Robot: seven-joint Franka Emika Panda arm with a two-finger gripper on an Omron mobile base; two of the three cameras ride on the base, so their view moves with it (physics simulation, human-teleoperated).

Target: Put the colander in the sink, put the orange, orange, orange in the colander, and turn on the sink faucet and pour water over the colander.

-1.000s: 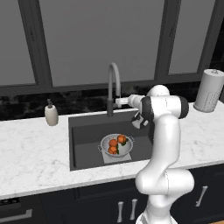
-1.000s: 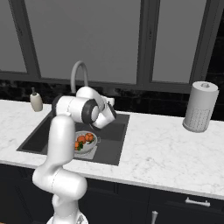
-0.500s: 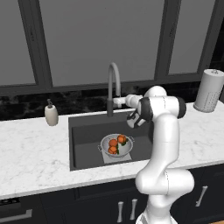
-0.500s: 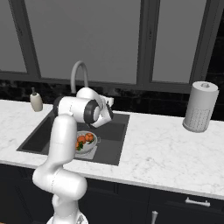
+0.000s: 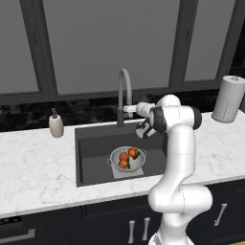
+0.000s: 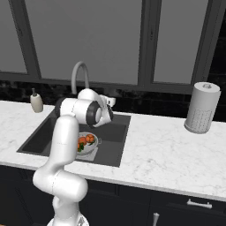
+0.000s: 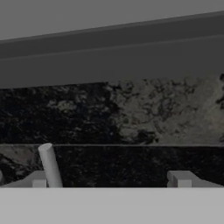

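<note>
place: kitchen | evidence: marble counter, recessed sink, faucet, dark cabinets

Glossy white rounded arm segments, dark grey joint bands, bulbous white base, no cables.

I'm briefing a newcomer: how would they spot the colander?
Find the dark sink set in the white marble counter. On its floor, below the gooseneck faucet, sits the colander: a shiny round metal bowl holding three oranges.
</note>
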